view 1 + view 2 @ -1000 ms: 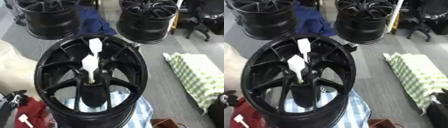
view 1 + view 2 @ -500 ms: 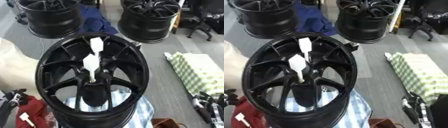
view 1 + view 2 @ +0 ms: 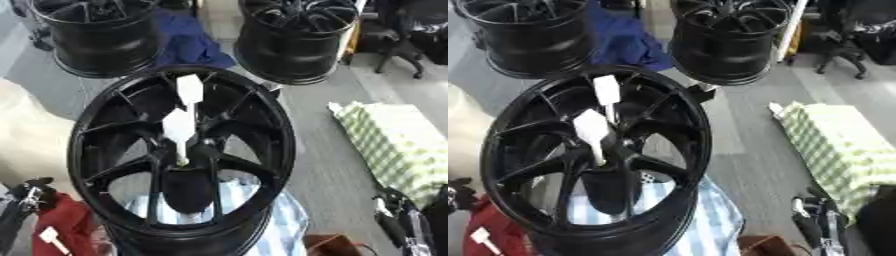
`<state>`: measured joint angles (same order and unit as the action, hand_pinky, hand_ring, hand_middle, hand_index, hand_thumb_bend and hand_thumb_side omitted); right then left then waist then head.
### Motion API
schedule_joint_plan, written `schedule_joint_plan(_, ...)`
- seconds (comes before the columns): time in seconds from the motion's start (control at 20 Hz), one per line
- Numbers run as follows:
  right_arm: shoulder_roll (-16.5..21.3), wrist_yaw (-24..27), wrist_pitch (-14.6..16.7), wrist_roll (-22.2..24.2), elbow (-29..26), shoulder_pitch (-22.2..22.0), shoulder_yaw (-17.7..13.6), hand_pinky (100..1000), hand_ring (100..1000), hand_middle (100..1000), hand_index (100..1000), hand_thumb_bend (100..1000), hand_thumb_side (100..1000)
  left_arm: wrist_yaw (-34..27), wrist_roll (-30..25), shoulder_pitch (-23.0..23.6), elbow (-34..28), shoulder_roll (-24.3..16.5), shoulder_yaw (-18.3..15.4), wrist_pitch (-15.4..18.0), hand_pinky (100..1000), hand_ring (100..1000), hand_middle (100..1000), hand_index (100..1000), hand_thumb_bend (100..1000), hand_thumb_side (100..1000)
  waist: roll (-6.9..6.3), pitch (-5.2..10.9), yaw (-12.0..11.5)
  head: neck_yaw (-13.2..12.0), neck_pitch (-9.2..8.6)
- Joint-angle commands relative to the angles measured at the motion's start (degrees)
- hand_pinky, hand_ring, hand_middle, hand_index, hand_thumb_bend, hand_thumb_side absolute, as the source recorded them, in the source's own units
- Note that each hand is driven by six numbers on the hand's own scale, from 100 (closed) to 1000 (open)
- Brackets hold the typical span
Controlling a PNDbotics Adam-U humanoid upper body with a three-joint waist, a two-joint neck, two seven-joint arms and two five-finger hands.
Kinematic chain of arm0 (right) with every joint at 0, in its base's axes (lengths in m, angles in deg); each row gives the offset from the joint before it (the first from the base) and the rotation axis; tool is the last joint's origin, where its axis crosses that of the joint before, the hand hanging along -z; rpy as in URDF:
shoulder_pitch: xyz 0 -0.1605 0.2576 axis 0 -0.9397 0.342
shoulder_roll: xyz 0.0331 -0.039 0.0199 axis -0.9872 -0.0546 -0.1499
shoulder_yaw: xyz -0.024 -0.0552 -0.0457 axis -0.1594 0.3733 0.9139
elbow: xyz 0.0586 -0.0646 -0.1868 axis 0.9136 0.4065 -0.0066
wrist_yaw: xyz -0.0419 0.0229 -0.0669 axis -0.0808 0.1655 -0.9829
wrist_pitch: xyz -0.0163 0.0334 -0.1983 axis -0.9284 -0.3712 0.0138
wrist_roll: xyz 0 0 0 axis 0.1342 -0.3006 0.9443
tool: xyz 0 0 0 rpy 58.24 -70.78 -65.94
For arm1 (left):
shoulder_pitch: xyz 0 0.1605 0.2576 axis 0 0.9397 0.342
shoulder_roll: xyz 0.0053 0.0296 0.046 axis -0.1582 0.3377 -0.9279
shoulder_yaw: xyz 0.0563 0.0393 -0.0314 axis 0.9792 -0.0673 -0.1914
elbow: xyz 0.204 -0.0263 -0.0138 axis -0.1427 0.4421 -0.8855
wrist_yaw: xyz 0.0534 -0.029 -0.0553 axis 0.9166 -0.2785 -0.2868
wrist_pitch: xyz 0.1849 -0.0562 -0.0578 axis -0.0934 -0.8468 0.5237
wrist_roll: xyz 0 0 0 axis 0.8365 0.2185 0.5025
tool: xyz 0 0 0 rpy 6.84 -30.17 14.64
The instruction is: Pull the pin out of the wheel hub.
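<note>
- Nearest, at the lower right edge of the frame, the right hand shows as dark fingers pointing up; they look relaxed rather than curled, and they hold nothing.
- At the lower left edge the left hand shows only as a dark part beside a red cloth; whether its fingers are open or curled cannot be told.
- A blue-and-white striped cloth lies under the near rim of the wheel.
- The black wheel hub fills the middle of the frame, spokes facing up toward the camera.
- The pin, a white flat-headed piece, stands seated in a small hole at the near side of the hub, its stem going down between the spokes. A second white piece sits just above it in the frame, its stem in the hub too, on the far side of the centre.
- Both hands are well apart from the pin, so a reach to the centre seems to be the step in hand.
- To do it well, the working hand should likely come in from above the spokes, close on the broad white head, and draw along the line of the stem, not sideways, so that it does not bind.
- To the right lies a green checked cloth; farther, two more black wheels stand at the top of the frame.
</note>
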<state>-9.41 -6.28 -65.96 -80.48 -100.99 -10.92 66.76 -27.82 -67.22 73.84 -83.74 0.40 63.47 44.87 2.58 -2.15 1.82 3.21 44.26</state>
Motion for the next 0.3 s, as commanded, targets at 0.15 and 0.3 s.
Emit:
schedule_joint_plan(0.15, 1.1, 0.0, 0.5, 0.8, -0.1, 0.5, 0.2, 644, 611, 638, 844, 100, 504, 0.2, 0.1, -0.3, -0.7, -1.8, -0.4, 0.6, 624, 608, 565, 764, 100, 651, -0.27, -0.01, 0.1, -0.1, -0.14)
schedule_joint_plan(0.3, 1.1, -0.1, 0.6, 1.0, -0.2, 0.5, 0.2, 644, 611, 638, 844, 100, 505, 0.3, 0.2, -0.3, -0.7, -1.8, -0.4, 0.6, 623, 608, 565, 764, 100, 650, -0.31, 0.0, 0.2, -0.3, -0.14)
